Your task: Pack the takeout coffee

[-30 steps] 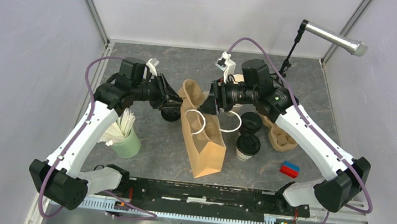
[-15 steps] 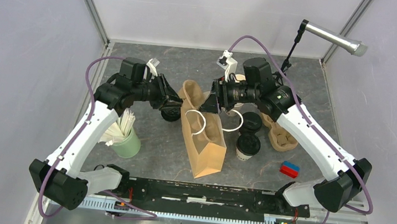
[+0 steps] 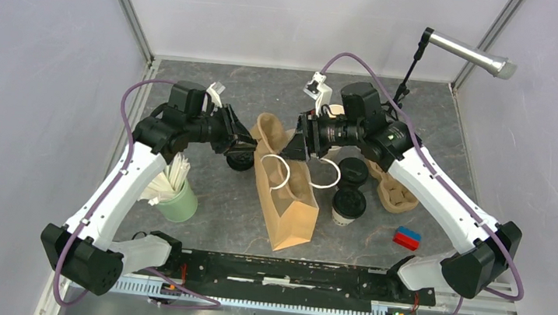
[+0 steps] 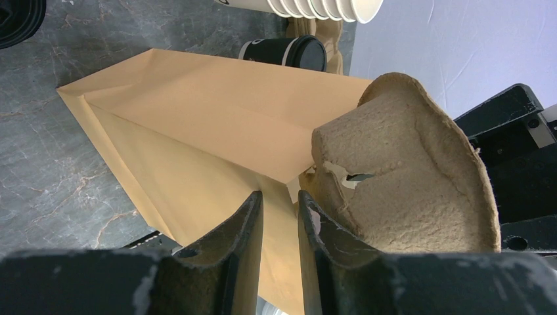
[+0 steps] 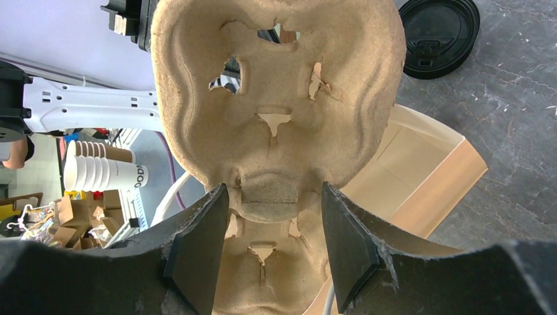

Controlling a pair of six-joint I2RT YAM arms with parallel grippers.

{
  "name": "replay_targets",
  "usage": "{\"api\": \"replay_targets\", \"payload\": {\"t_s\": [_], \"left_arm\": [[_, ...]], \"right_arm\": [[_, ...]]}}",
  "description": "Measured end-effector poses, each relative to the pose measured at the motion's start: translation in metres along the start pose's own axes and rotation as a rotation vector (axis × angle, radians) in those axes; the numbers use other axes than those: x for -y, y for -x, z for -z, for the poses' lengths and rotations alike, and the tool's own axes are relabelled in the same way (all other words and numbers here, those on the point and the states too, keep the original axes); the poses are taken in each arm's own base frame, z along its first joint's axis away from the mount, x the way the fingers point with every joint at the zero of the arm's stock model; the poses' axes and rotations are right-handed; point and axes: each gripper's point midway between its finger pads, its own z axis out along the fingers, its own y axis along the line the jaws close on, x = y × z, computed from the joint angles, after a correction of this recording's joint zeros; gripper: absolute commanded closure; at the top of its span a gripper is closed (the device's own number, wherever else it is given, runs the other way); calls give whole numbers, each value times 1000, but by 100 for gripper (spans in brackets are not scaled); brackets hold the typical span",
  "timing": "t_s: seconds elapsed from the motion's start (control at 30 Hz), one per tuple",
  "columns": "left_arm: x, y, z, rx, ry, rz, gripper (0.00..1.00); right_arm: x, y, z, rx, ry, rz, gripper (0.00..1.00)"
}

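Grey table [image 3: 239, 208] holds a bag [image 3: 290, 206] standing upright, mouth up. The left gripper [image 4: 279, 200], nearly closed, pinches its rim, likely to keep it open. The right gripper [image 5: 274, 197], half open, grips a tray [image 5: 276, 98] at the mouth. Two coffee cups [image 3: 349, 204] stand right of the bag.

**Even overhead light, softer focus up close**

Bright, diffuse light is falling from above, laying only faint, short shadows on the grey counter [image 3: 451, 129] beside the paper bag [image 3: 289, 213]. The pale walls are glowing evenly, faintly lavender. In the wrist views, the left tool [image 4: 278, 203] and right tool [image 5: 274, 197] are softening into dark shapes along the bottom edge, while the pulp carrier [image 5: 276, 85] is showing crisp fibre texture. A black lid [image 5: 439, 36] is catching a dull sheen, and the wide lenses are bending the corners.
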Motion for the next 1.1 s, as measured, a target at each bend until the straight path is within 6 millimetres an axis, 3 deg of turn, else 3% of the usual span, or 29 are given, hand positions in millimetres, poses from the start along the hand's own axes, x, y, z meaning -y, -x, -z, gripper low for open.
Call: {"api": "replay_targets", "payload": {"t_s": [0.47, 1.1], "left_arm": [[0, 0, 0, -1, 0, -1, 68], [1, -2, -1, -6, -1, -4, 74]], "right_arm": [[-2, -6, -1, -23, 15, -23, 36], [-1, -10, -7, -18, 46, -61, 62]]}}
